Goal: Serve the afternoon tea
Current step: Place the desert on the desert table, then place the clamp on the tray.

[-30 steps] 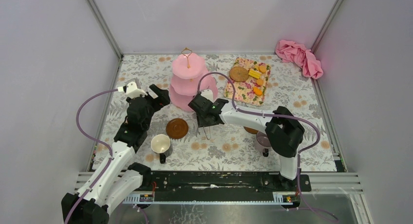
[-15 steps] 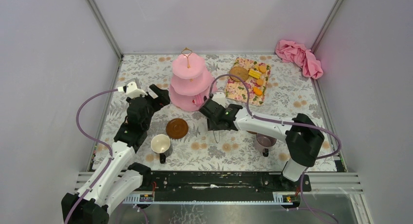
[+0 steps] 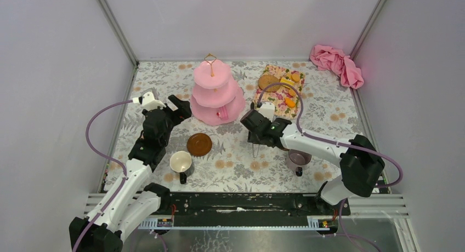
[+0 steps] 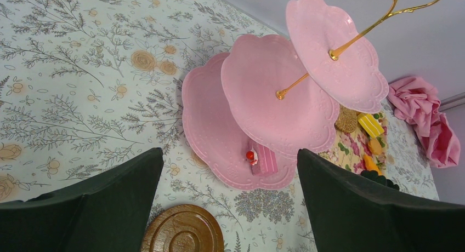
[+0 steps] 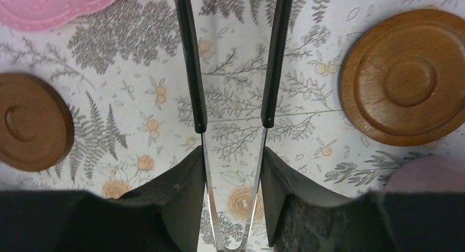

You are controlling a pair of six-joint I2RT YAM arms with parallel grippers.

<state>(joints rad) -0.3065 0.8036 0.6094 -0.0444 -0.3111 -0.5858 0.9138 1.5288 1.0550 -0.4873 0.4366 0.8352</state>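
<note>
My left gripper (image 3: 180,106) hovers over the left side of the desk (image 3: 329,115), its two fingers (image 4: 109,202) spread wide with nothing between them. They face the pink cake stand. Toward the near edge from it, the white mug (image 3: 180,162) stands upright on the desk. Just right of the mug and a little farther in lies the first brown saucer (image 3: 199,144), flat and bare.

The pink cake stand (image 3: 215,93) stands upright at the middle of the far edge, its three tiers on a gold stem. A small pink slice (image 4: 257,160) with a red top sits on the bottom tier; the two upper tiers are bare.

My right gripper (image 5: 231,153) is over the middle of the desk, just right of the stand. It is clamped on the metal end of the slim black tongs (image 5: 189,60), whose two arms are sprung apart. The tongs hang above the desk between the two saucers; I cannot tell whether their tips touch it.

The second brown saucer (image 5: 408,85) lies right of the tongs. The purple mug (image 3: 298,159) is just beside it, toward the near edge.

The orange and yellow biscuits (image 3: 289,93) lie on a floral mat (image 3: 270,101) by the far edge, right of the stand. A pink cloth (image 3: 335,63) is bunched in the far right corner.
</note>
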